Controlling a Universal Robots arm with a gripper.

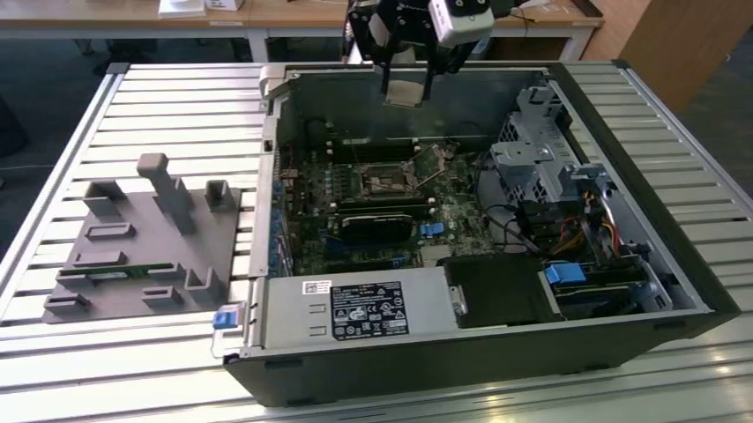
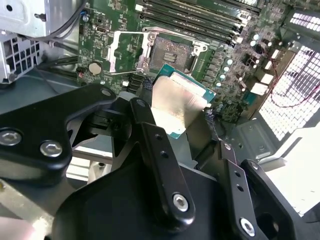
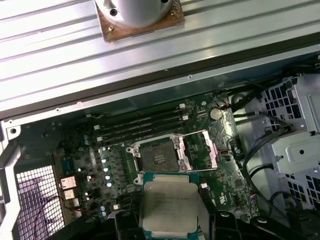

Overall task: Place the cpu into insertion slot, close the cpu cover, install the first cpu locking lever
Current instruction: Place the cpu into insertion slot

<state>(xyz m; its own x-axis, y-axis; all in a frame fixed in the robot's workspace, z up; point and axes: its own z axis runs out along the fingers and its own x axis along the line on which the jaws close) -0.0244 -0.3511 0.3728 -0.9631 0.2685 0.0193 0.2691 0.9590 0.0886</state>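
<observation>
Slatted metal forms the surface [image 1: 176, 97], which carries an open computer case [image 1: 471, 352] and, to the exterior view's left of it, a grey moulded fixture [image 1: 147, 247]. High over the open case the jaws are clamped on the cpu [image 1: 404, 91], gripping it by two opposite edges, its pale silver face plain in both wrist views. Below it and well apart, the insertion slot [image 3: 157, 159] lies bare on the green board, with the cpu cover [image 3: 199, 150] swung open just beside it.
</observation>
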